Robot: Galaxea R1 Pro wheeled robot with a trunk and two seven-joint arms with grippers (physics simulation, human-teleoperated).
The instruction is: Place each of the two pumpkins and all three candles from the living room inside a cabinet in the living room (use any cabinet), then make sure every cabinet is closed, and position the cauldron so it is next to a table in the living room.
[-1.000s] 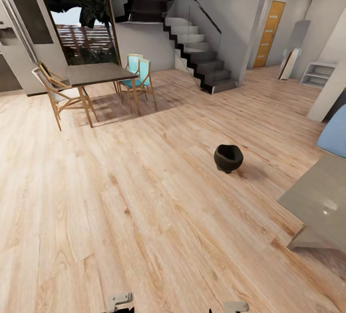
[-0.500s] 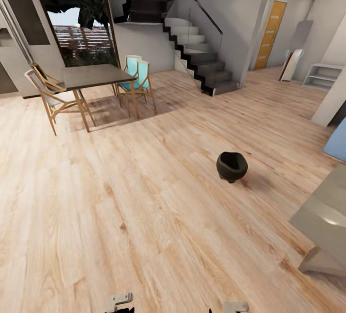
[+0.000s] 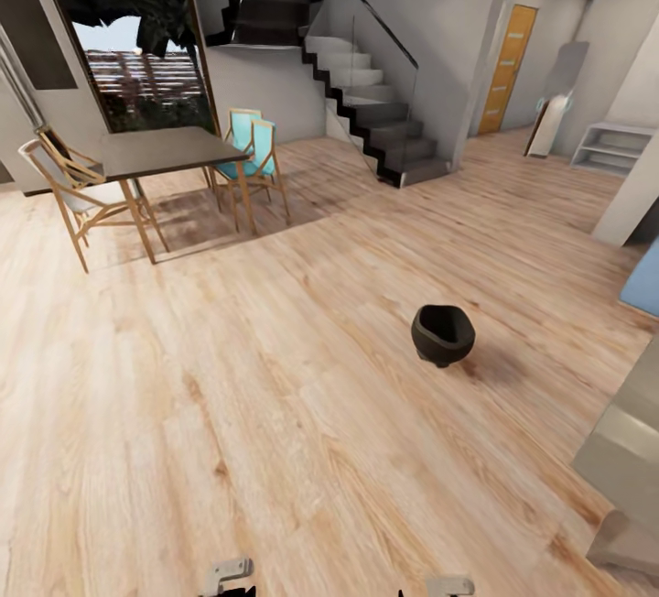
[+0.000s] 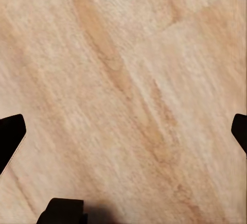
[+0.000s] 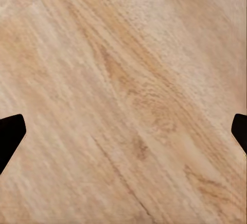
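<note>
The cauldron point(image 3: 442, 333), a small black round pot, stands upright on the wooden floor right of the middle of the head view, some way ahead of me. The corner of a low grey table point(image 3: 630, 450) shows at the right edge, apart from the cauldron. The pumpkins, the candles and the cabinet are out of view. My left gripper point(image 4: 125, 134) is open over bare floorboards, its dark fingertips point(image 4: 10, 136) far apart. My right gripper point(image 5: 125, 134) is open too, with only floor between its fingertips point(image 5: 10, 134).
A dark dining table point(image 3: 156, 150) with wooden and teal chairs point(image 3: 252, 153) stands at the back left. A staircase point(image 3: 366, 93) rises at the back centre. White shelves point(image 3: 609, 144) and an orange door point(image 3: 508, 66) are far right. Open floor lies between me and the cauldron.
The whole head view has shifted: the dining table slid left and the grey table slid further off the right edge. The cauldron has not moved on the floor.
</note>
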